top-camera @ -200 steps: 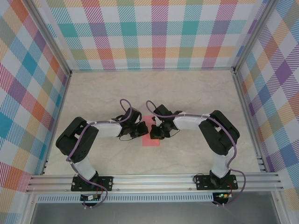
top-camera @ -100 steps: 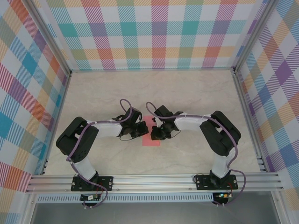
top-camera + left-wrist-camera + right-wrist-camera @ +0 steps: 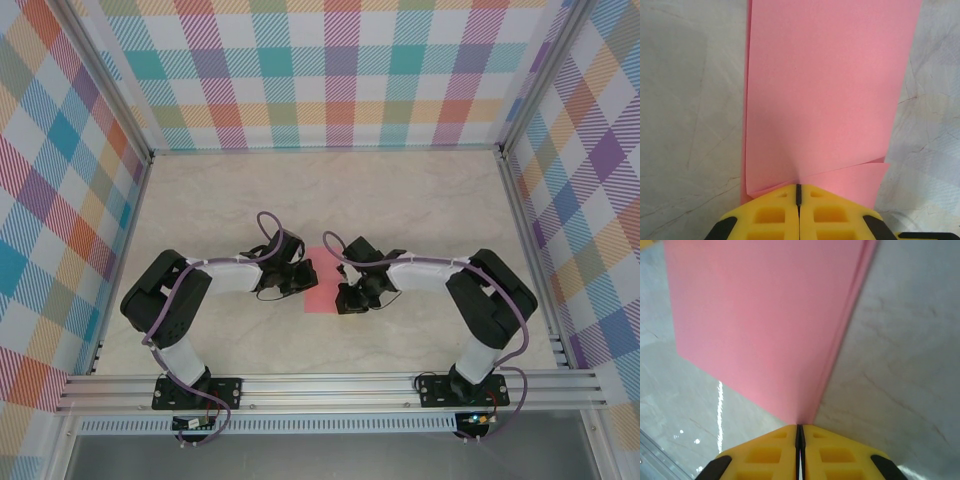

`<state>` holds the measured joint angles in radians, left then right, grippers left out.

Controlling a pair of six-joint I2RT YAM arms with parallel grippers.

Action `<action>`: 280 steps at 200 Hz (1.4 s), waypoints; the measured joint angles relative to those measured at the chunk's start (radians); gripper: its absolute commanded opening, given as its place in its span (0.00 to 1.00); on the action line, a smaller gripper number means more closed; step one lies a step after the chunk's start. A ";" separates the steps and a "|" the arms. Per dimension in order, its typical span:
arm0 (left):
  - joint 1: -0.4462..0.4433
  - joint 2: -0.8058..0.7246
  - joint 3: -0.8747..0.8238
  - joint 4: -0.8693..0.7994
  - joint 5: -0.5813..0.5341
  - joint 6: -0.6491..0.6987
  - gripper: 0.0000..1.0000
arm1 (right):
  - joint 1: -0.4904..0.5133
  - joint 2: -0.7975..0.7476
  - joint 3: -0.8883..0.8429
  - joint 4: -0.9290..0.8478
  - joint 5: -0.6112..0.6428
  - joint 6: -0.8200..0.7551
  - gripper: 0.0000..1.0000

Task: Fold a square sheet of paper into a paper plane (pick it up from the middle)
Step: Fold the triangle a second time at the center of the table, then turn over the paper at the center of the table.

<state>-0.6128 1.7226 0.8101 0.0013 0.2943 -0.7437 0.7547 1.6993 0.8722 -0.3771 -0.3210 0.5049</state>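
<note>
Left gripper (image 3: 798, 192) is pinching the pink sheet (image 3: 825, 90) at its edge, right gripper (image 3: 800, 432) clamping its corner; open table (image 3: 400, 195) lying all around.

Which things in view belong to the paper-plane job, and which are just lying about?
Belongs to the job:
- pink sheet of paper, already folded over
- left gripper, shut on it
- right gripper, shut on it

Just surroundings:
- marbled table
- checked walls
- metal frame
</note>
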 measured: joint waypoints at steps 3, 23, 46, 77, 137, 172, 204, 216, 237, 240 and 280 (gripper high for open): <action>0.000 0.001 0.000 0.000 0.000 0.000 0.06 | 0.000 -0.002 0.000 -0.008 0.001 -0.002 0.11; 0.000 0.002 0.003 -0.002 0.002 0.000 0.06 | 0.000 -0.008 0.015 -0.046 0.008 -0.006 0.11; 0.000 0.007 0.006 0.001 0.003 0.000 0.06 | 0.000 -0.002 0.086 -0.053 0.014 -0.008 0.11; 0.000 0.009 0.007 0.003 0.007 -0.002 0.06 | 0.000 0.082 0.208 -0.011 0.019 -0.009 0.11; 0.000 0.010 0.007 0.005 0.007 -0.005 0.06 | 0.000 0.168 0.206 0.014 0.025 -0.009 0.11; 0.000 0.008 0.006 0.005 0.004 -0.008 0.06 | 0.000 0.124 0.128 0.076 0.026 -0.008 0.11; 0.000 0.008 0.006 0.005 0.003 -0.008 0.06 | 0.000 0.031 0.009 0.104 0.026 -0.003 0.11; 0.000 0.008 0.006 0.005 0.003 -0.008 0.06 | 0.000 -0.001 -0.026 0.100 0.026 0.000 0.11; 0.000 0.007 0.006 0.006 0.006 -0.007 0.08 | 0.000 -0.042 -0.051 0.057 0.038 0.005 0.11; 0.000 0.007 0.006 0.006 0.007 -0.007 0.08 | 0.000 -0.048 -0.051 0.049 0.041 0.005 0.11; -0.005 0.007 0.026 -0.015 0.009 0.002 0.20 | -0.008 -0.101 -0.025 0.049 0.097 0.064 0.12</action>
<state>-0.6174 1.7294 0.8364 -0.0139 0.3035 -0.7414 0.7467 1.5986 0.8474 -0.3283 -0.2237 0.5694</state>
